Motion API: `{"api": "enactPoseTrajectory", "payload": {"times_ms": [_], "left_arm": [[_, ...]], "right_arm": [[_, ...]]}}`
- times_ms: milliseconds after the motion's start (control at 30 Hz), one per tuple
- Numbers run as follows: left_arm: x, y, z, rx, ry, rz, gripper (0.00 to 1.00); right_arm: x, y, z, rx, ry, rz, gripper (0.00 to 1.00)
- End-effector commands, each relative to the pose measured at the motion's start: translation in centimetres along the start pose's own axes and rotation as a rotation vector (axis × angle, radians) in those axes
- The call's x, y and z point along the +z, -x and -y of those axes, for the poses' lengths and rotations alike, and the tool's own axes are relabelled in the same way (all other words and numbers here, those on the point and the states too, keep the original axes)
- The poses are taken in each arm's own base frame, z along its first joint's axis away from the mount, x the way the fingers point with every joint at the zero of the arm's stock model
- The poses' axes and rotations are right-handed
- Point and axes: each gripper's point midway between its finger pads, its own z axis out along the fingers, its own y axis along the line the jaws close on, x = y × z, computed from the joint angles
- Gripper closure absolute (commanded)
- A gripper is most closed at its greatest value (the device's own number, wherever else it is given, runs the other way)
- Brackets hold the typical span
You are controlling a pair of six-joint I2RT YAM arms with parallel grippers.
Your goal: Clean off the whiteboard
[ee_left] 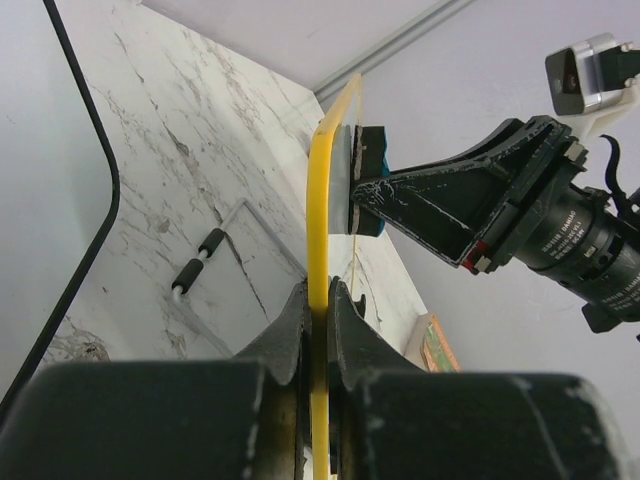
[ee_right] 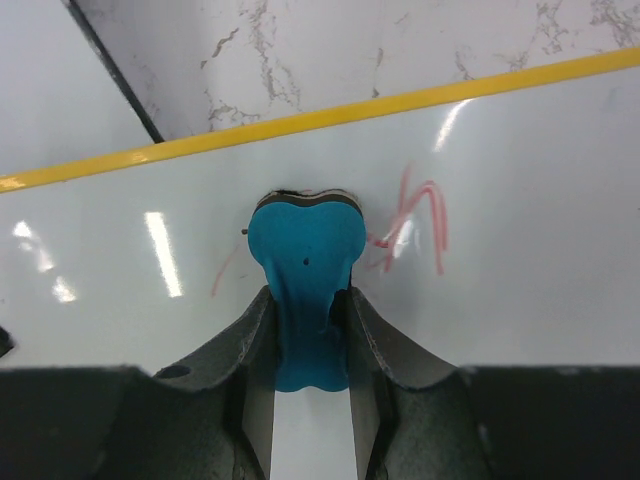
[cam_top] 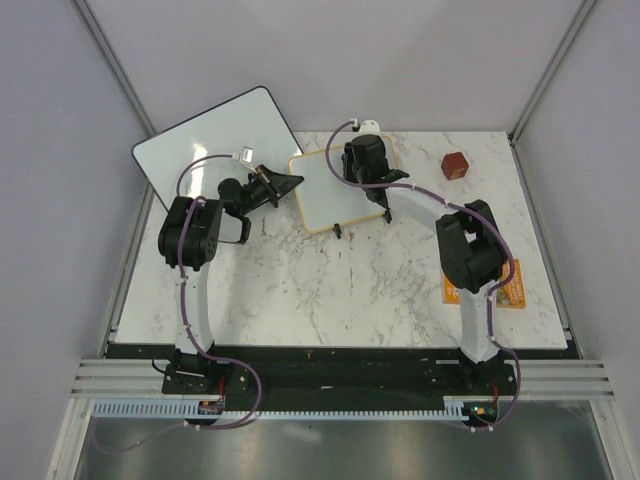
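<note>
The whiteboard [cam_top: 322, 200], tan-framed, is sitting toward the far middle of the marble table [cam_top: 330, 290], turned at an angle, w/ two small black feet showing on its near edge. From above I can't tell if it's lying flat or propped. Red scribble [ee_right: 420, 215] is showing on its white face just right of the eraser, plus a fainter red stroke to the eraser's left.

The right gripper [cam_top: 365, 170] is hanging over the board's far-right part. Its jaws are standing partway closed, pinching the narrow stem of a blue eraser [ee_right: 305, 260] btwn them. The eraser's wide head is sticking out past the fingertips and pressing against the board face, near the yellow-looking frame edge in the right wrist view.

The left gripper [cam_top: 288, 182] is reaching in from the board's left side. Its jaws are clamped tight on the frame edge; in the left wrist view the thin yellow rim is running straight up from btwn the two fingers [ee_left: 295, 310]. That same view is showing the right gripper [ee_left: 365, 195] opposite, w/ the eraser [ee_left: 372, 142] flat on the board.

Beyond: a larger frameless board [cam_top: 210, 140] w/ thin black edge is lying far left, overhanging the table corner. A red block [cam_top: 456, 165] is sitting far right, well apart from the whiteboard. An orange packet [cam_top: 510, 285] is lying partly under the right arm.
</note>
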Motion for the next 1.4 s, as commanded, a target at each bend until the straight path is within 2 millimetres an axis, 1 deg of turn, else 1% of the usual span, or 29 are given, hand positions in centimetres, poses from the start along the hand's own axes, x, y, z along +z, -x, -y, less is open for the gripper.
{"api": "enactPoseTrajectory", "payload": {"times_ms": [0,33,67,100,167,233,300,367,433,467,500,633,767,800,833,967,1000,1033,1133,1200,1233,1367], "left_arm": [[0.2,-1.5,2.4,0.067,-0.113,-0.064,0.98],[0.2,-1.5,2.4,0.068,-0.114,-0.064,0.98],[0.2,-1.5,2.4,0.068,-0.113,-0.062,0.98],[0.2,-1.5,2.4,0.068,-0.113,-0.062,0.98],[0.1,-1.5,2.4,0.068,-0.113,-0.062,0.98],[0.2,-1.5,2.5,0.068,-0.114,-0.062,0.98],[0.2,-1.5,2.5,0.07,-0.117,-0.062,0.98],[0.2,-1.4,2.5,0.069,-0.117,-0.062,0.98],[0.2,-1.5,2.5,0.07,-0.119,-0.062,0.98],[0.2,-1.5,2.5,0.069,-0.119,-0.064,0.98],[0.2,-1.5,2.7,0.074,-0.124,-0.065,0.98],[0.2,-1.6,2.7,0.076,-0.126,-0.069,0.98],[0.3,-1.6,2.8,0.077,-0.129,-0.07,0.98],[0.3,-1.6,2.8,0.08,-0.131,-0.071,0.98],[0.3,-1.7,2.9,0.081,-0.134,-0.073,0.98],[0.2,-1.6,2.9,0.082,-0.135,-0.073,0.98],[0.2,-1.6,2.9,0.082,-0.135,-0.073,0.98],[0.2,-1.7,2.9,0.081,-0.134,-0.075,0.98],[0.2,-1.7,2.9,0.082,-0.137,-0.075,0.98],[0.2,-1.8,3.0,0.084,-0.139,-0.075,0.98],[0.2,-1.8,3.0,0.086,-0.139,-0.075,0.98],[0.1,-1.8,3.0,0.088,-0.138,-0.076,0.98]], "right_arm": [[0.5,-6.4,9.3,0.028,-0.241,-0.161,1.0],[0.3,-6.5,9.8,0.035,-0.25,-0.159,1.0],[0.2,-6.6,10.8,0.047,-0.266,-0.158,1.0],[0.0,-6.2,11.1,0.049,-0.274,-0.146,1.0],[-0.1,-6.2,12.1,0.062,-0.293,-0.145,1.0],[0.0,-6.1,12.0,0.066,-0.271,-0.147,1.0],[0.3,-6.2,10.9,0.06,-0.211,-0.154,1.0],[0.4,-6.0,9.8,0.06,-0.171,-0.147,1.0],[0.3,-6.2,8.9,0.032,-0.147,-0.152,1.0],[0.4,-5.3,7.7,0.014,-0.12,-0.12,1.0],[0.3,-4.9,6.9,0.003,-0.104,-0.108,1.0],[0.3,-2.8,5.3,-0.012,-0.067,-0.067,1.0],[0.8,-0.7,4.1,-0.027,-0.025,-0.06,1.0],[1.2,-1.1,4.0,-0.031,-0.016,-0.078,1.0],[1.3,-1.1,3.8,-0.036,-0.013,-0.084,1.0],[1.3,-1.1,4.5,-0.031,-0.042,-0.089,1.0],[1.3,-0.9,5.1,-0.028,-0.068,-0.082,1.0],[1.4,-1.0,5.3,-0.027,-0.072,-0.083,1.0],[1.4,0.0,6.4,-0.011,-0.089,-0.068,1.0],[1.5,0.3,7.0,-0.001,-0.1,-0.066,1.0],[1.4,0.8,7.2,0.004,-0.105,-0.064,1.0],[1.8,1.1,7.3,0.006,-0.093,-0.08,1.0]]}}
